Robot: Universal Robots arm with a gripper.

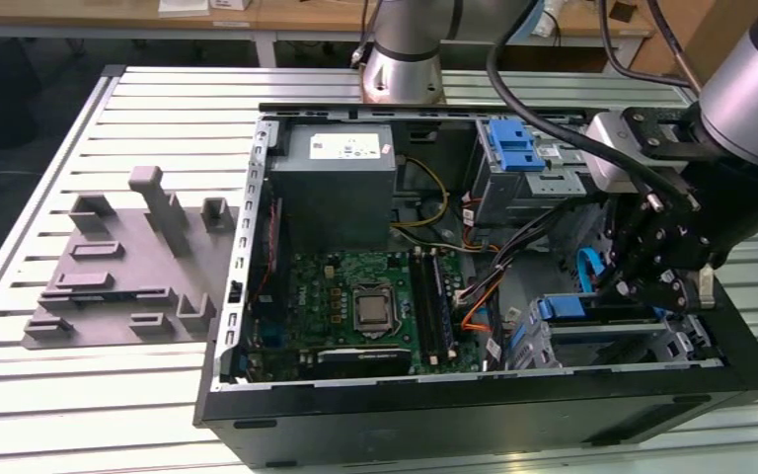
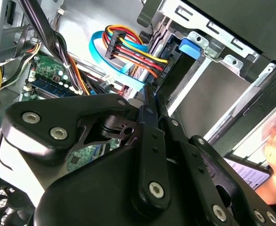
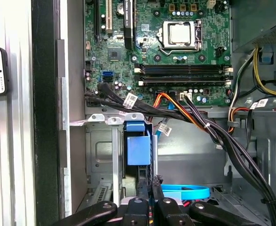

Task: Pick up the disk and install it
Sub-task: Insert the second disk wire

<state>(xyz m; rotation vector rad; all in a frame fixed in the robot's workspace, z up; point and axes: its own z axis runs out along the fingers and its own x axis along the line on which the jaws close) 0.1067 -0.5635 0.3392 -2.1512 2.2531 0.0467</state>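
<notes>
Jaws down in the case (image 1: 485,395), at the disk (image 1: 590,308).

Seated in the drive cage (image 1: 679,346) at the 5 o'clock corner of the case in the exterior view, standing on edge, long axis running 9 to 3, blue frame uppermost. Lies just at 8 o'clock of the jaws, touching or all but. Jaws drawn together, tips meeting over the blue frame (image 3: 138,148) in the first wrist view; cannot tell whether nipping its edge or only pressing against it. Bundled cables (image 3: 223,136) crossing close by at 10 o'clock of the cage in the exterior view.
</notes>
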